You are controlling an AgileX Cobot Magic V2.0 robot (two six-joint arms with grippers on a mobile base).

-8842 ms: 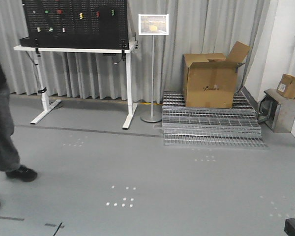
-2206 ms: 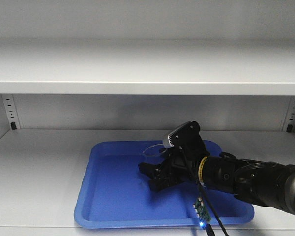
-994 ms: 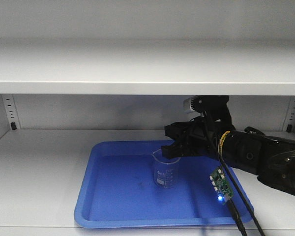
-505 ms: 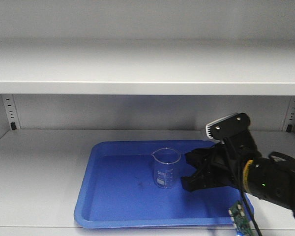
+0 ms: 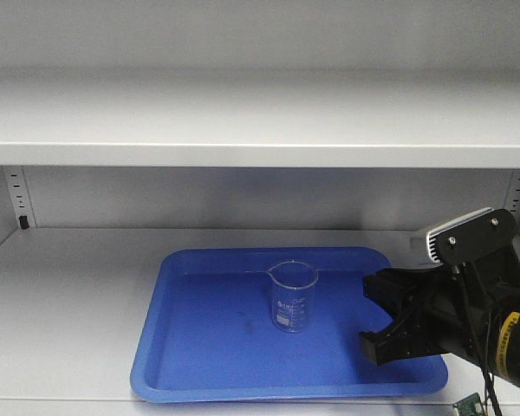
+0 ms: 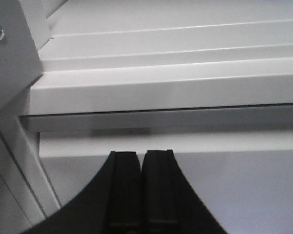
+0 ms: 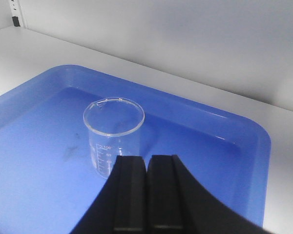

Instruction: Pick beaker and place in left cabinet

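The clear glass beaker (image 5: 294, 299) with white graduation marks stands upright in the blue tray (image 5: 199, 347) on the lower shelf of the grey cabinet (image 5: 69, 295). My right gripper (image 5: 368, 316) is to the right of the beaker, apart from it, over the tray's right part. In the right wrist view its fingers (image 7: 147, 158) are together and hold nothing, with the beaker (image 7: 113, 134) just beyond them in the tray (image 7: 224, 131). My left gripper (image 6: 142, 153) is shut and empty, facing grey shelf edges (image 6: 161, 92).
A wide grey shelf (image 5: 260, 121) runs overhead above the tray. Slotted uprights (image 5: 17, 199) stand at the back corners. Bare shelf surface lies left of the tray.
My right gripper has drawn back to the right, away from the beaker. The beaker stays standing at the same spot in the tray.
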